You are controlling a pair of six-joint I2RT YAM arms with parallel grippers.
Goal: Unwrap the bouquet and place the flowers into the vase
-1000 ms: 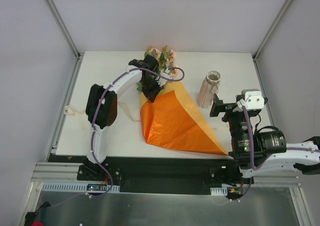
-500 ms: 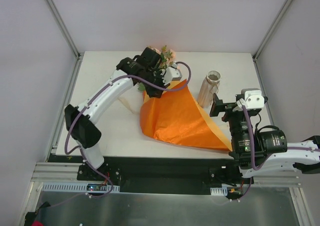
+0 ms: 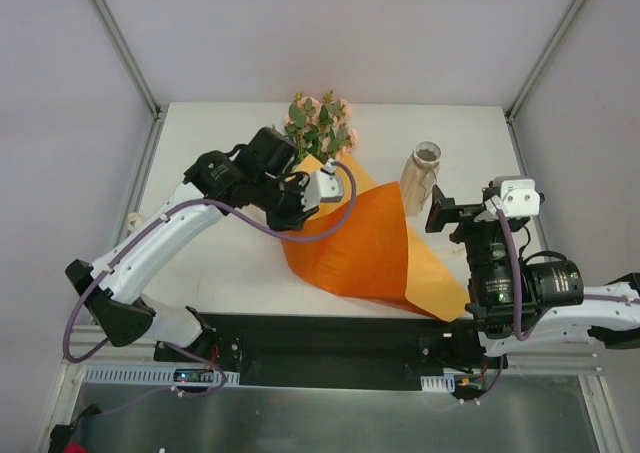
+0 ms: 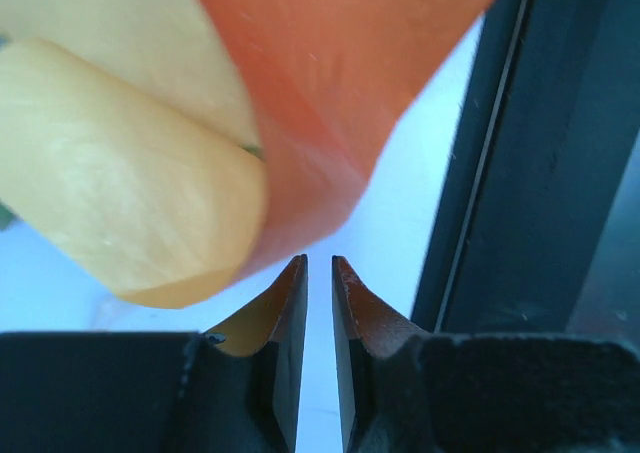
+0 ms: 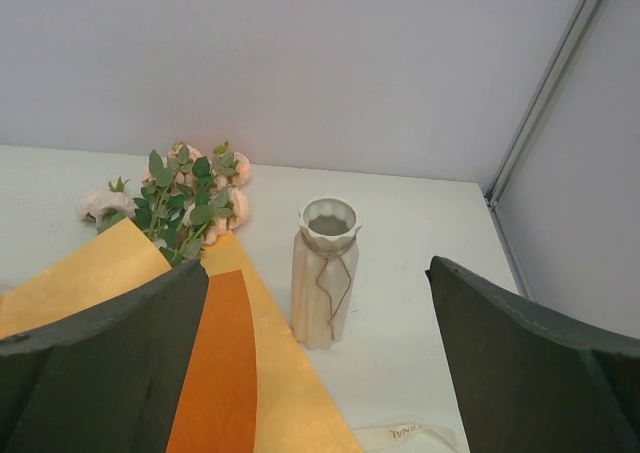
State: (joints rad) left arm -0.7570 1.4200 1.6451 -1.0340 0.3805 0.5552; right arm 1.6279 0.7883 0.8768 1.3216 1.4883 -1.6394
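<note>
1. Your left gripper [image 4: 319, 273] has only a thin gap between its fingers, and nothing sits in that gap.
2. It hangs high above the table, by the orange paper's left edge.
3. Your right gripper [image 5: 318, 313] is wide open and holds nothing.
4. The flowers [image 3: 320, 128] lie at the back of the table [image 3: 215, 143], poking out of the paper.
5. The vase [image 3: 420, 178] stands upright, touching the paper's right side.

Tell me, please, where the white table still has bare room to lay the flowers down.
The white table is bare at its far left corner, behind the left arm, and at the far right between the beige ribbed vase and the right wall. The middle is crowded by the orange wrapping paper and peach roses.
</note>
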